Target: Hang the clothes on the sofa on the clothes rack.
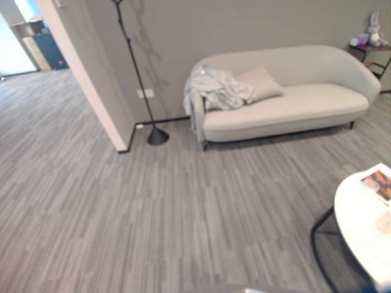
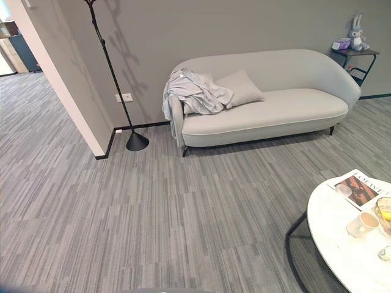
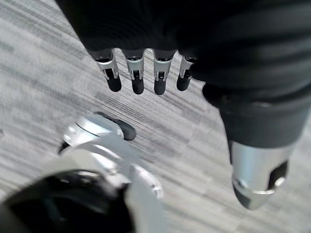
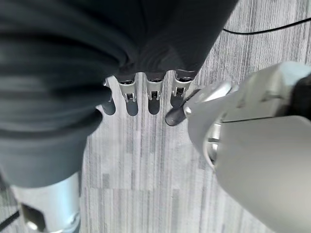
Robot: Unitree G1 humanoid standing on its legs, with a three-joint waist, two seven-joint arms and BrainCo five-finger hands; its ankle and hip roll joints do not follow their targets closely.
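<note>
**Q:** Where are the clothes?

**A:** A crumpled pale grey garment (image 2: 194,93) lies heaped on the left end of the cream sofa (image 2: 287,107), draped over its arm and touching a cushion (image 2: 240,87). The black clothes rack (image 2: 113,76) stands just beside that same sofa end, its round base on the striped grey carpet (image 2: 153,207) against the wall.

**Q:** And the hands?

**A:** Both are well apart from the sofa, hanging over bare carpet. The left hand (image 3: 146,73) holds nothing, its fingers relaxed and pointing down; the right hand (image 4: 141,94) is likewise empty with fingers loosely extended.

**Q:** What else surrounds the sofa?

**A:** A small side table (image 2: 357,55) with a toy rabbit (image 2: 356,32) stands at its far right end. In front of it, nearer the camera, a round white table (image 2: 342,244) carries a magazine (image 2: 360,188) and a cup (image 2: 365,223).
</note>
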